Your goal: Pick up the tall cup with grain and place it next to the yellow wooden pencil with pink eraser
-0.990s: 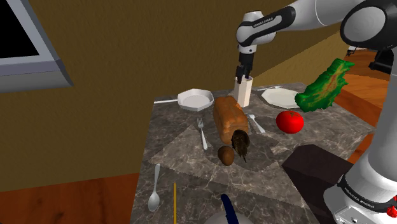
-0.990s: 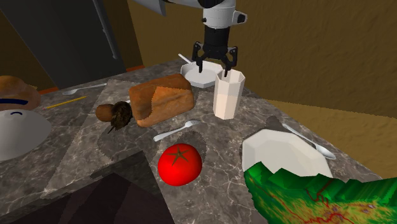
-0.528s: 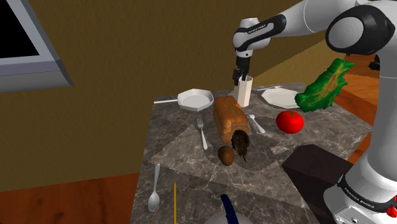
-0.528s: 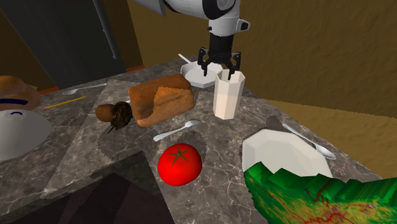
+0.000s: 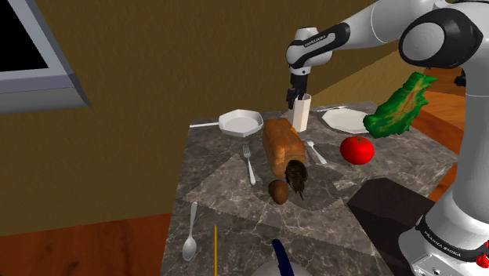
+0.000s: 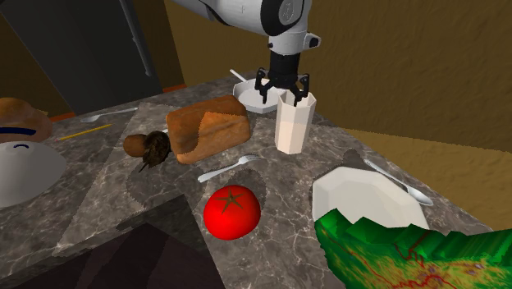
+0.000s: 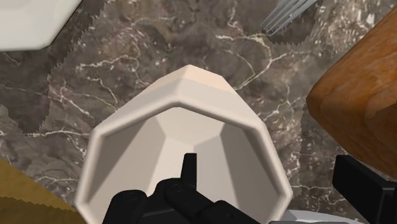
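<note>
Counter [image 5: 235,188], marble top. Tall pale cup [image 6: 293,125] stands upright at the far side in the shoulder view, just beside the end of the brown loaf [image 5: 280,141], with the white pan [image 5: 240,121] off to that view's left.

Claw [image 6: 283,87] hangs straight down at the cup's rim, level with its top. Jaws spread wide, nothing held. From the wrist view I read one finger over the cup's mouth and the other finger [image 7: 366,188] outside the wall, on the loaf side. Contact with the rim: cannot tell.

Cup interior looks plain and pale in the wrist view.

Yellow pencil [image 5: 215,251] lies at the near edge of the counter in the shoulder view, beside a spoon [image 5: 190,233], well apart from the cup, with the loaf between them.

Tomato [image 6: 232,211] sits near the cup's other side, by a white plate [image 5: 345,120].
</note>
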You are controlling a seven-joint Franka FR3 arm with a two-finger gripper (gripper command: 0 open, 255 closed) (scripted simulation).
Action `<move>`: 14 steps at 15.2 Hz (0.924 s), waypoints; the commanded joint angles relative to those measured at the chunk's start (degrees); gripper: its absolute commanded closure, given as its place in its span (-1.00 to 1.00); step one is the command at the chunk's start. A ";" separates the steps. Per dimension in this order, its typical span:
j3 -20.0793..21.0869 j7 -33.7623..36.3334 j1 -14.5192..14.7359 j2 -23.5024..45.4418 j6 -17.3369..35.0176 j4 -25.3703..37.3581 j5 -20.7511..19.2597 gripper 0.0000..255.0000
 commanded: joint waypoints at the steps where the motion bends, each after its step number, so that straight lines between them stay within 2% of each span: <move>1: 0.00 -0.01 0.00 0.01 0.02 -0.01 0.00 -1.00; 2: 0.00 0.00 0.00 0.00 0.01 0.00 0.00 -1.00; 3: 0.00 0.00 0.00 0.00 0.01 0.00 0.00 1.00; 12: 0.00 -0.01 -0.01 0.01 0.02 -0.01 0.00 1.00; 14: -0.04 0.09 0.00 -0.47 -1.31 0.84 -0.11 1.00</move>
